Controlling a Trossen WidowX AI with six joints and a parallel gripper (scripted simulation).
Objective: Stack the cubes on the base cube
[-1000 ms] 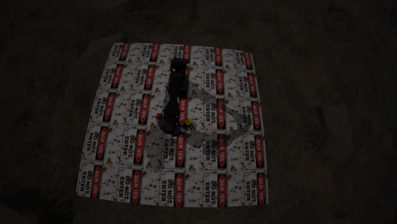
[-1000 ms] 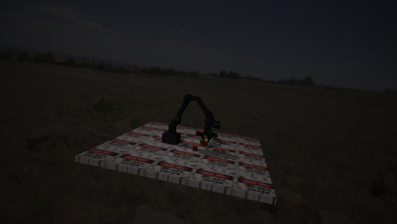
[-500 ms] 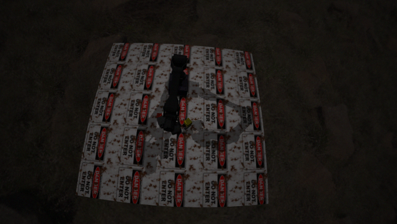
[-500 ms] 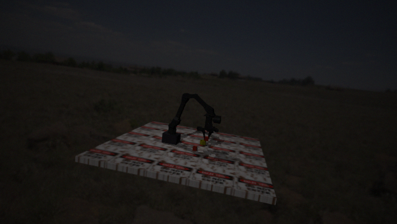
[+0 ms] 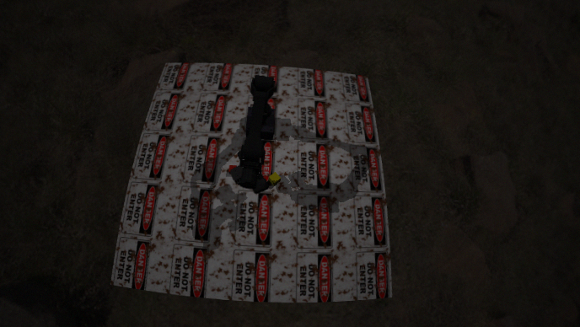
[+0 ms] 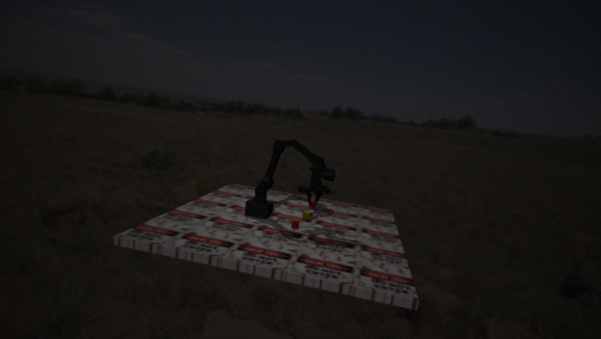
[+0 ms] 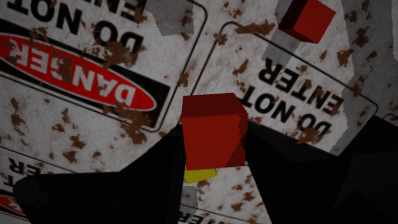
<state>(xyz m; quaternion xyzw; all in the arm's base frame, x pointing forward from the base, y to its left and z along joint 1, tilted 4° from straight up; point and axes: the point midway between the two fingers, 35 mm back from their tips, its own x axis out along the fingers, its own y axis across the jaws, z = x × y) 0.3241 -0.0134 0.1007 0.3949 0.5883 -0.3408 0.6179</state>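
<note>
My gripper (image 6: 314, 201) (image 7: 212, 129) is shut on a red cube (image 6: 313, 204) (image 7: 215, 140) and holds it above the table. The held cube looks about level. In the top view the arm hides it. A yellow cube (image 5: 274, 179) (image 6: 307, 215) (image 7: 199, 175) stands on the table, lower than the held cube; in the wrist view it is mostly hidden behind that cube. Nothing shows on its top. A second red cube (image 5: 233, 168) (image 6: 295, 224) (image 7: 311, 21) lies on the table, apart from the yellow cube and from my fingers.
The square table (image 5: 280, 291) (image 6: 262, 266) has a rust-spotted white top with repeated danger signs. The arm's dark base (image 6: 259, 209) stands on it behind the cubes. Dark shadows of the arm lie across the top. The scene is dim.
</note>
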